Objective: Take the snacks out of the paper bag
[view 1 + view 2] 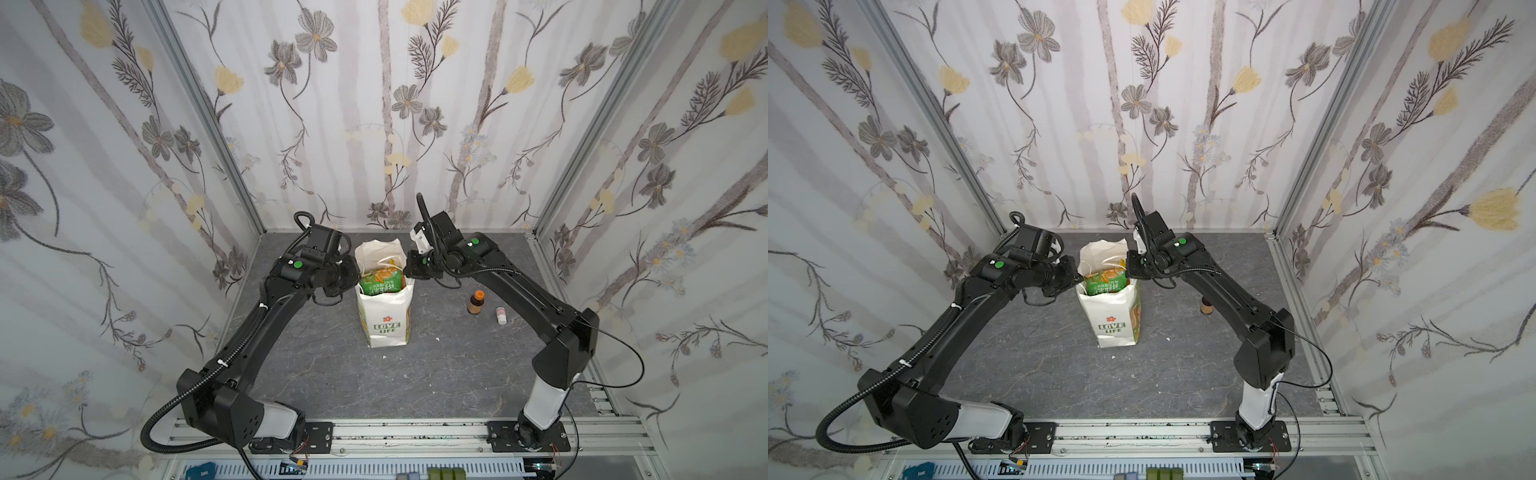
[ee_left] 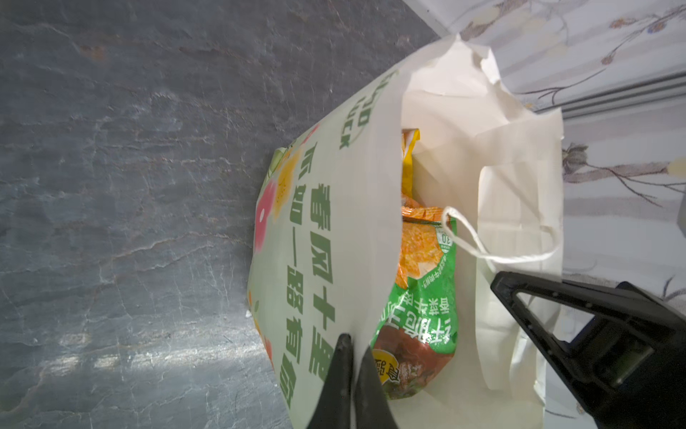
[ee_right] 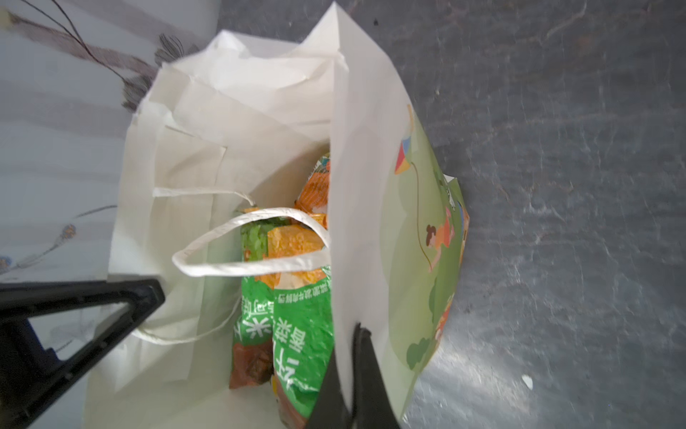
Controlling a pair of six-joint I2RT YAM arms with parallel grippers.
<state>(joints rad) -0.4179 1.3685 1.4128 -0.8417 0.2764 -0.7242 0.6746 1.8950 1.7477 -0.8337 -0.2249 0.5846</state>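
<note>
Bag (image 1: 384,324) — left gripper (image 2: 354,345), right gripper (image 3: 358,330) pinching.

Three walls (image 1: 374,124) papered in pale stripes with grey and yellow flowers enclose a dark grey, stone-veined tabletop (image 1: 332,374); aluminium posts (image 1: 202,104) mark the corners.

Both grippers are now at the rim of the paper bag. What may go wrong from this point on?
1. The left gripper and right gripper are each shut on a thin side wall of the paper bag; pulling apart may tear the paper.
2. A string handle lies across the snacks in the opening and may snag a packet being lifted.
3. With both grippers holding, freeing one to reach in may let the tall bag sag or tip.
</note>
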